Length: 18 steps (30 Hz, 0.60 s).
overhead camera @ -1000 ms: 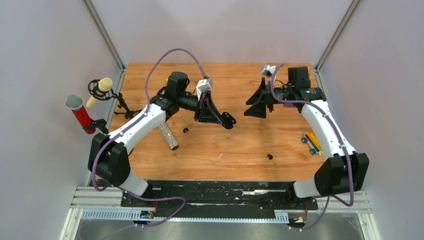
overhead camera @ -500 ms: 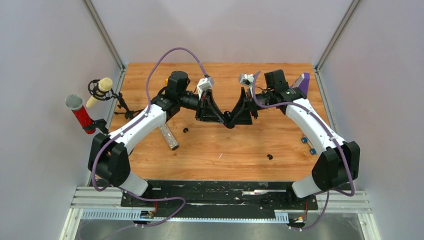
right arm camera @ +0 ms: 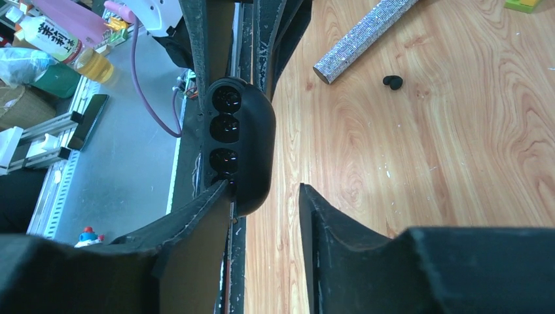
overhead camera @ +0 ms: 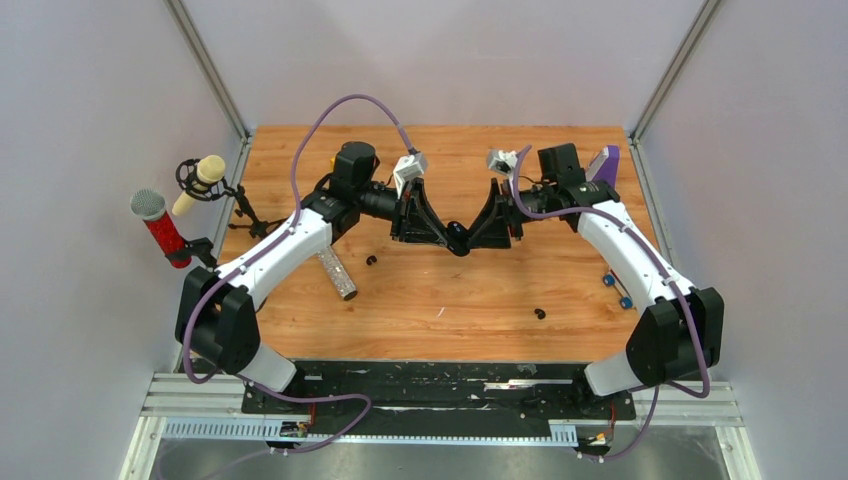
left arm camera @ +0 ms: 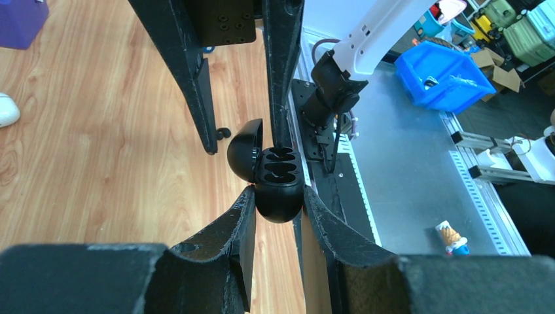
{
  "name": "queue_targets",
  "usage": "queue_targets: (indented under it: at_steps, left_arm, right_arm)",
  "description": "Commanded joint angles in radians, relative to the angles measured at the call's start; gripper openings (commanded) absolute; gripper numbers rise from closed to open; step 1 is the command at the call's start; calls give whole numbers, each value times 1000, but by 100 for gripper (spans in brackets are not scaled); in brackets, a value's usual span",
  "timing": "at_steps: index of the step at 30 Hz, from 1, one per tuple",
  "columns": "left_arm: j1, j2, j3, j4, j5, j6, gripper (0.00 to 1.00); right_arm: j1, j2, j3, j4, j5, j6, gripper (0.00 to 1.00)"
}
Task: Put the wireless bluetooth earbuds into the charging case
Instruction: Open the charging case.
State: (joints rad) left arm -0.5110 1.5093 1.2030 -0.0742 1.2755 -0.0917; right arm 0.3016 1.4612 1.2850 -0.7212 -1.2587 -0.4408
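Open charging case (left arm camera: 273, 175) in end effector (left arm camera: 278, 197)

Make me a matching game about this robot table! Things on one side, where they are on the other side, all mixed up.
Things
1. black charging case
2. glittery silver rod
3. red microphone
4. black earbuds

Places
A. left of the table, off its edge
B. two of them, lying apart on the table
C. between the left gripper fingers, lid open
D. lying on the table close beside the left arm

Pairs: 1-C, 2-D, 3-A, 4-B
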Motion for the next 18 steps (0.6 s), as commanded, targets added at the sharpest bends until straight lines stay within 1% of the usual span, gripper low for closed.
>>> queue_targets:
  at_steps: [1, 5, 8, 10, 11, 12, 14, 15, 16, 17, 18]
  left_arm:
    - [-4, -47, 1, 36, 25, -8, 0]
    - [-4, -47, 1, 37, 27, -8, 0]
    - [-4, -44, 1, 36, 24, -8, 3]
    - [-4, -41, 2, 33, 14, -7, 16]
    - [-4, -39, 3, 29, 6, -6, 32]
    - [-4, -38, 7, 27, 3, -5, 39]
    - [-4, -34, 14, 8, -9, 8, 61]
    - [-4, -34, 16, -8, -23, 17, 67]
    - [-4, -34, 20, -17, -30, 20, 78]
    - [-3, -34, 21, -22, -43, 24, 83]
    - [-3, -34, 24, -30, -49, 26, 94]
  right_arm:
    - [-8, -12, 0, 26, -51, -36, 38]
    - [-8, -14, 6, 26, -56, -33, 19]
    - [-9, -19, 17, 27, -55, -30, 10]
    - [-7, -20, 30, 27, -51, -27, 3]
    - [-6, -21, 36, 27, -43, -25, 0]
    - [-6, -22, 41, 26, -36, -25, 0]
    - [-6, -25, 46, 26, -15, -25, 0]
    - [-4, -29, 46, 25, -4, -25, 0]
    - [-5, -33, 46, 25, 7, -27, 0]
    - [-5, -37, 45, 25, 20, -30, 0]
    - [-5, -41, 45, 23, 33, -33, 0]
